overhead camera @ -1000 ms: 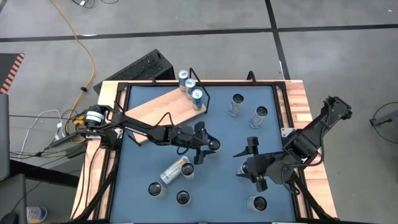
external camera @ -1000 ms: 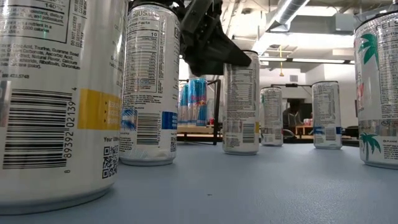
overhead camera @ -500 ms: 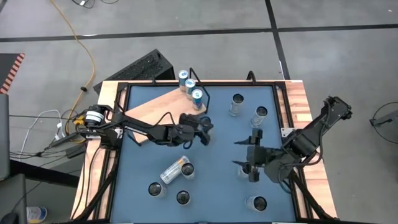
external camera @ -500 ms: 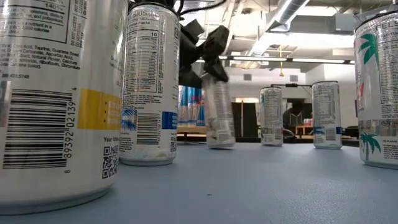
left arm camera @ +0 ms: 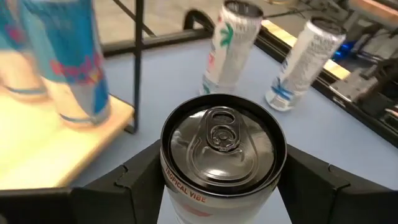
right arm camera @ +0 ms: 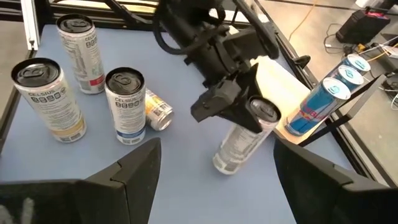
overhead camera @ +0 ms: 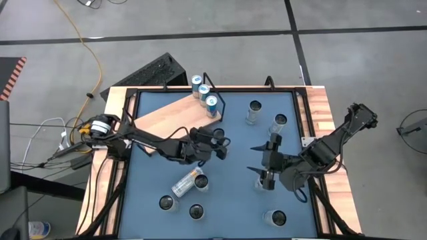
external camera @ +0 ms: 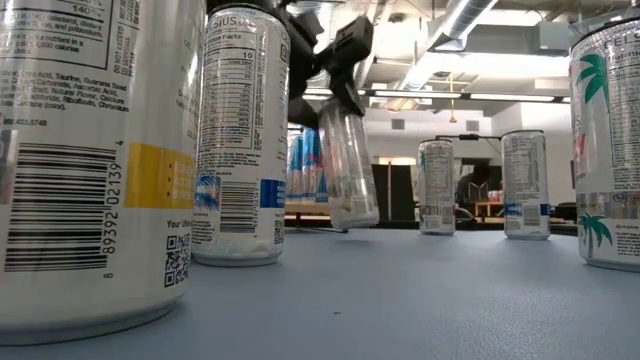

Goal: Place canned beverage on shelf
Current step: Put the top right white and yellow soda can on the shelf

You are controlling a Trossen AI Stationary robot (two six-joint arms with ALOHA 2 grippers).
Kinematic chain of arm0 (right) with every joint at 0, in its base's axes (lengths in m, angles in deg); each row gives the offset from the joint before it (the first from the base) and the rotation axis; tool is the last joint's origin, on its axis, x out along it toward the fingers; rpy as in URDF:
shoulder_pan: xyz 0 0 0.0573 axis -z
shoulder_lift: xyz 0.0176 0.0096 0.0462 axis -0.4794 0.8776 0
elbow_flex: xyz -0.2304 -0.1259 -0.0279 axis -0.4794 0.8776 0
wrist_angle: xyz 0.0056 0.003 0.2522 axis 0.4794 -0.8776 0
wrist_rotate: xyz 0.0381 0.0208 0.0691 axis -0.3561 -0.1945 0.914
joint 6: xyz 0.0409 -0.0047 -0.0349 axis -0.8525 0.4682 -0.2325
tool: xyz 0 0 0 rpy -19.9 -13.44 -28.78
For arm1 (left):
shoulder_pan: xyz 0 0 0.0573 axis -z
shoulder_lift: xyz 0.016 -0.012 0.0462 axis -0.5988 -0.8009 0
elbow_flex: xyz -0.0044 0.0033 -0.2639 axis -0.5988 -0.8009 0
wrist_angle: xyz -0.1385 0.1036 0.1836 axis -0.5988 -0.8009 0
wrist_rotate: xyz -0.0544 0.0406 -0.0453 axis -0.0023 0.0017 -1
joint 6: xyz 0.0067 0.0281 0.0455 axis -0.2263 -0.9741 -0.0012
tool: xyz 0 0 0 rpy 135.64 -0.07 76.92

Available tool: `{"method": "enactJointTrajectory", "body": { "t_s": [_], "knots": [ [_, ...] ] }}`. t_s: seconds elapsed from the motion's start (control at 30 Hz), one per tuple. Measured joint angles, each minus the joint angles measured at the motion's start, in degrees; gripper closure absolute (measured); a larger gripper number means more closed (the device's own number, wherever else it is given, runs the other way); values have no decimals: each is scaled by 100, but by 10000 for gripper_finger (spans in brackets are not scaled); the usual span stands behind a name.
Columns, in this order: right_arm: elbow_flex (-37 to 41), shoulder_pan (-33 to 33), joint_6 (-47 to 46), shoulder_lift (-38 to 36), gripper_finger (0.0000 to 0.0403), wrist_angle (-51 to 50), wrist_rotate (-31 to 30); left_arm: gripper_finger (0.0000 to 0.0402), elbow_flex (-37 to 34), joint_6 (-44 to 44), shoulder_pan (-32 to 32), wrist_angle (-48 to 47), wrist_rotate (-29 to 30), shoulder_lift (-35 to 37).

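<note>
The can [external camera: 348, 165] has lifted, tilted, clamped in the left gripper [overhead camera: 217, 141]; right gripper [overhead camera: 268, 160] open; it could clip the shelf [overhead camera: 175, 117] frame.

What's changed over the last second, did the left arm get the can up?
Yes: the left gripper, shut on the silver beverage can, has lifted it tilted off the blue tabletop toward the pale-wood shelf. The right gripper shifted slightly, open. Other cans unchanged.

A silver can [external camera: 347, 165] with small printed text hangs tilted just above the blue table [external camera: 420, 300], clamped at its top by the left claw [external camera: 335, 70], near the pale-wood shelf [overhead camera: 175, 115] whose black wire-framed end carries 3 upright blue cans [overhead camera: 203, 92].
</note>
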Motion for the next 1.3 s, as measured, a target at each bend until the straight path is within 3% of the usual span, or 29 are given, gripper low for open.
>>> {"method": "enactJointTrajectory", "body": {
  "t_s": [0.17,0.3,0.5,0.7,0.8,1.03,1.3],
  "knots": [
    [0,-13,0,0,107,-4,5,162,723,314,204,-1255,566,0],
    [0,-13,-1,0,107,-110,12,162,1260,1301,388,-2982,1172,69],
    [0,-11,5,0,107,-280,14,162,1533,3918,350,-5802,2265,417],
    [0,-11,43,0,107,-298,15,162,1528,6470,-202,-8143,2385,491],
    [0,-11,50,0,107,-299,13,162,1527,6633,-514,-8110,2518,448],
    [0,-7,48,0,107,-296,13,162,1527,5390,-1104,-7234,2462,447],
    [-2,-7,48,0,107,-276,13,162,1193,5683,-1686,-7088,2284,429]
  ]
}}
